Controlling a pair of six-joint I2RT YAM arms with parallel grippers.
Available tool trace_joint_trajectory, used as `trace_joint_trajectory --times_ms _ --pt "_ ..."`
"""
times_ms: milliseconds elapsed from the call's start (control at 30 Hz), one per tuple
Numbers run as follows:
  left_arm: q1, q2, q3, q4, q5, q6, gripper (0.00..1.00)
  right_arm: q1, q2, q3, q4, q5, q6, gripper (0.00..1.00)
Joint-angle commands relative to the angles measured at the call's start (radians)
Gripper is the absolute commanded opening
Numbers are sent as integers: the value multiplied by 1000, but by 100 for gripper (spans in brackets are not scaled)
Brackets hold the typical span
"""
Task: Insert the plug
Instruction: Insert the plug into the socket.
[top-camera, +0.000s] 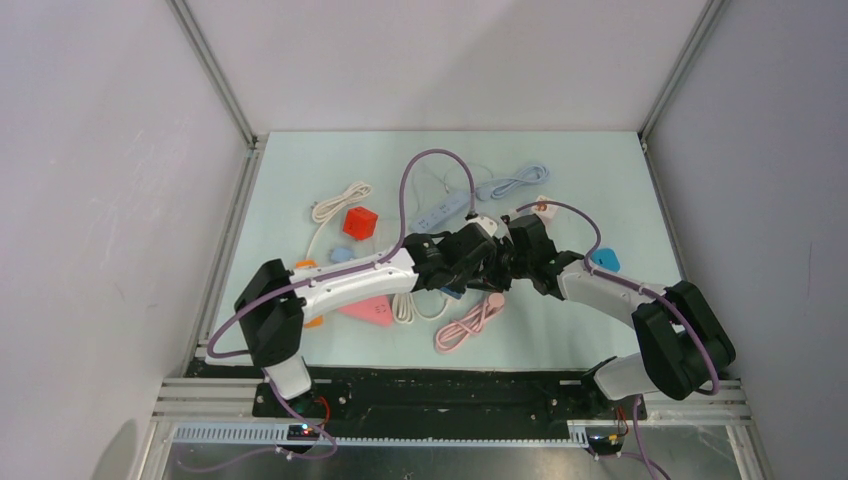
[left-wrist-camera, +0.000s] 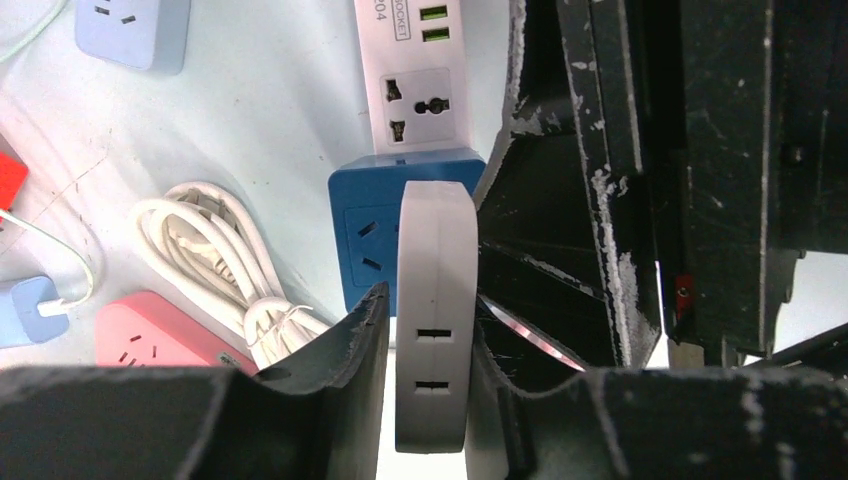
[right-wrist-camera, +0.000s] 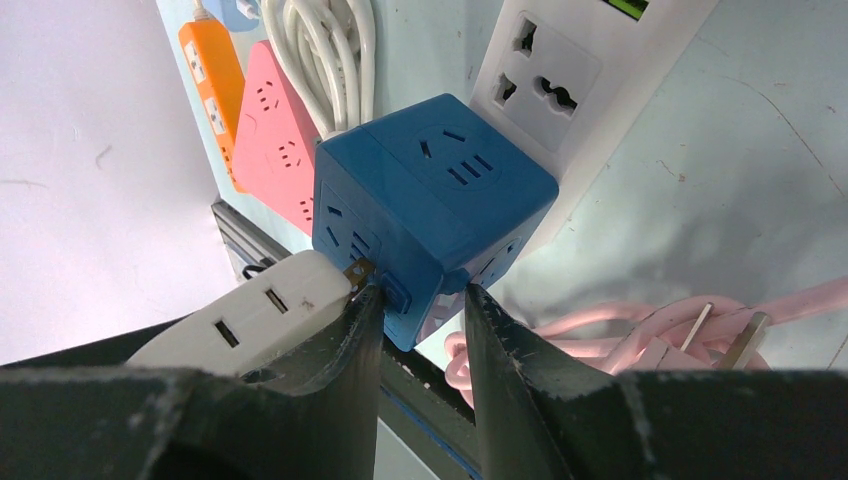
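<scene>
Top external, arms (top-camera: 345, 282) converging at centre, left gripper (left-wrist-camera: 430, 310) pinching white plug (left-wrist-camera: 433, 230), right gripper (right-wrist-camera: 422, 300) clamping blue cube (right-wrist-camera: 430, 200)

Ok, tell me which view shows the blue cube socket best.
Right wrist: the blue cube socket fills the centre, three faces showing, prongs of the white plug at its side. Left wrist shows one face, partly behind that plug. Top external shows only a blue sliver.
</scene>
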Motion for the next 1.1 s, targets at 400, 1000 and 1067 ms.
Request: trace_joint_trajectory --times_ms 400,1000,1067 --pt "11 2 55 33 -42 -18 0 14 25 -8 -99 115 -42 38" --pt "58 -12 25 77 48 -53 0 13 -40 -8 -145 134 -70 40" --pt "62 -14 24 79 62 -52 0 13 -36 -8 -140 131 -69 40"
